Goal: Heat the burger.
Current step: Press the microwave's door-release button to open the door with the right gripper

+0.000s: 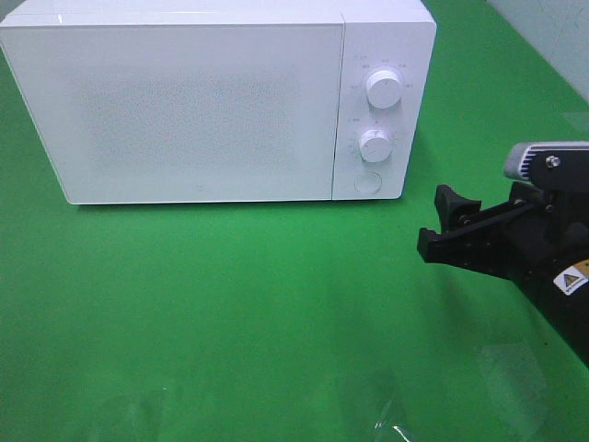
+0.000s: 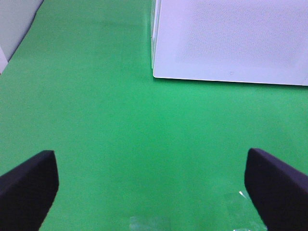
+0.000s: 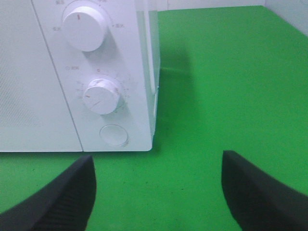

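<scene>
Right gripper (image 1: 435,221): the jaws are held wide apart and nothing is gripped; it is poised above the green table (image 1: 230,313), just off the microwave's control side and apart from it.
Left gripper (image 2: 153,192): it is seen only in its wrist view; the jaws are spread wide and are empty, with bare table beneath.
Microwave (image 1: 202,55): it is set on the table with its white door (image 1: 184,120) shut.
Controls: the upper dial (image 1: 383,89), lower dial (image 1: 375,145) and round button (image 1: 368,181) are touched by neither gripper.
Burger: it is not seen in any view. Whether it is behind the opaque door cannot be told.
Done: nothing can be confirmed beyond the closed door.
Left: if the burger is inside, only the timer setting is judged to remain, and the right gripper is well placed for that. If it is not, the door must be opened and the burger fetched, loaded and heated.
</scene>
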{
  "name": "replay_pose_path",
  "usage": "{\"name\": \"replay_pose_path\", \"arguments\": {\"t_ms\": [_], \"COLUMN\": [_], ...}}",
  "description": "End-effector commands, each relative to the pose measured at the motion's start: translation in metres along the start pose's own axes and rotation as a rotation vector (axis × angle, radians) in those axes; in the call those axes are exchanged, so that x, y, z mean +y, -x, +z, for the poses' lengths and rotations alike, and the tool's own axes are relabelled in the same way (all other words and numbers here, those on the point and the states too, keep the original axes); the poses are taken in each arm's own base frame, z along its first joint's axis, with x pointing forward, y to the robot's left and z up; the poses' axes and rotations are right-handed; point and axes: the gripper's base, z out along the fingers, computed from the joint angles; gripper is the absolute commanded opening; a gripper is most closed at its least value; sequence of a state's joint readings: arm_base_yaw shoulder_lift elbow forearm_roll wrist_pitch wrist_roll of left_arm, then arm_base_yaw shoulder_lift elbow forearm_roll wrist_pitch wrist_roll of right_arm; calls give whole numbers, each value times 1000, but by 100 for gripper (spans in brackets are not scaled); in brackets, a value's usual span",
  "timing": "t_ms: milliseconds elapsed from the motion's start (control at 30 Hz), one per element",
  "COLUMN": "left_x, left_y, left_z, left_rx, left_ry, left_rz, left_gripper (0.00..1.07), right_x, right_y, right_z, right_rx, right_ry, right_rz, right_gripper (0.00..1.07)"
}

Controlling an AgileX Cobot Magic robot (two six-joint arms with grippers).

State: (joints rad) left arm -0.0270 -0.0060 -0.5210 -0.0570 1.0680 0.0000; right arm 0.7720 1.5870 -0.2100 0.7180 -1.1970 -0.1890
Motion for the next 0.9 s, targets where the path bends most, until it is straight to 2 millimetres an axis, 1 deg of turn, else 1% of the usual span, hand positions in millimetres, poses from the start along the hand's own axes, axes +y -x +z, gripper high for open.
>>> {"name": "replay_pose_path", "arguments": {"t_ms": [33,67,100,133,200,233,267,300,333,400,433,467,500,567,600,633,667,700,733,767,800,833,867,900], "left_x": [0,0,0,0,0,0,0,0,0,0,0,0,0,0,0,0,0,0,0,0,0,0,0,0], "left_y": [-2,-2,-2,-2,-2,-2,-2,-2,-2,-2,-2,-2,-2,-2,-2,-2,-2,-2,-2,-2,-2,-2,-2,-2], "left_z": [-1,-1,-1,-1,-1,-1,-1,-1,-1,-1,-1,-1,-1,-1,-1,-1,-1,-1,-1,-1,-1,-1,-1,-1], "left_rx": [-10,-10,-10,-10,-10,-10,-10,-10,-10,-10,-10,-10,-10,-10,-10,-10,-10,-10,-10,-10,-10,-10,-10,-10], "left_ry": [2,2,2,2,2,2,2,2,2,2,2,2,2,2,2,2,2,2,2,2,2,2,2,2], "left_rz": [1,1,1,1,1,1,1,1,1,1,1,1,1,1,1,1,1,1,1,1,1,1,1,1], "left_gripper": [98,98,98,98,98,98,98,98,98,98,98,98,98,98,98,98,98,98,98,98,98,98,98,98], "right_x": [9,17,17,25,28,34,34,38,38,40,40,40,40,43,43,44,44,46,46,47,47,49,49,49], "right_y": [5,5,5,5,6,7,7,9,9,11,11,12,12,10,10,10,10,9,9,9,9,9,9,9], "right_z": [1,3,3,4,5,7,7,8,8,10,10,10,10,10,10,10,10,10,10,10,10,10,10,10], "right_rx": [-48,-48,-48,-52,-53,-60,-60,-63,-63,-66,-66,-62,-62,-26,-26,-14,-14,14,14,29,29,43,49,49], "right_ry": [2,12,12,29,36,54,54,65,65,72,72,76,76,102,102,111,111,128,128,146,146,163,164,164], "right_rz": [-5,3,3,9,16,63,63,144,144,296,296,413,413,711,711,767,767,898,898,988,988,1090,1140,1140], "right_gripper": [74,74,74,74,74,73,73,72,72,68,68,64,64,51,51,48,48,38,38,29,29,19,16,16]}}
